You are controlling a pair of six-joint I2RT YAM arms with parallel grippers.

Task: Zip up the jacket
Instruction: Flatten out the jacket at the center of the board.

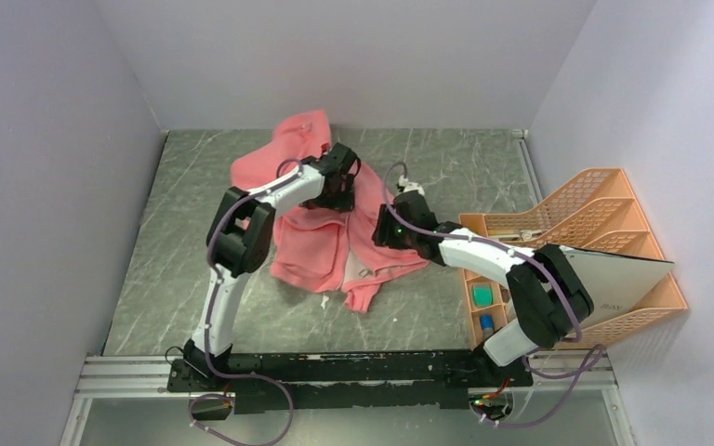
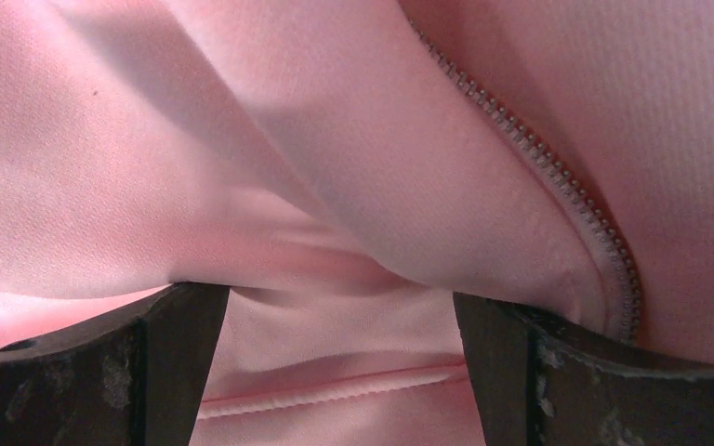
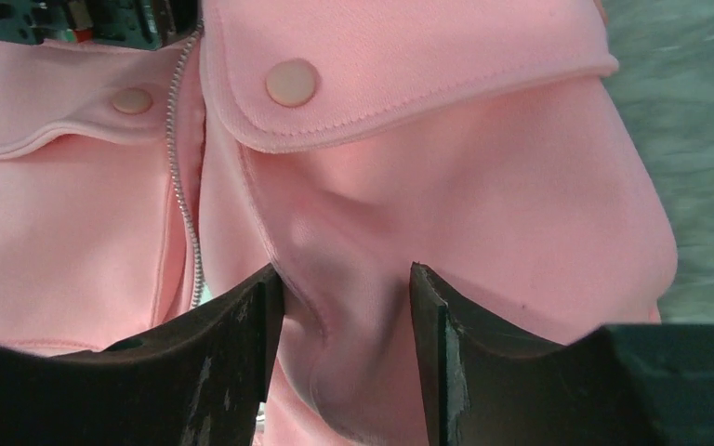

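jacket (image 3: 483,186) fold between right claw's opening fingers; left claw (image 2: 337,302) agape

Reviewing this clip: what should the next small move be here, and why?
Probably close the left end effector on the salmon-pink soft fabric jacket: it hangs wide open over a fold beside the grey zipper teeth, while the right end effector opens around a fold.

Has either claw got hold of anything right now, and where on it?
Right claw is opening around a fold of the jacket just below the pocket flap, beside the zipper. Left claw stands open over the fabric, holding nothing.
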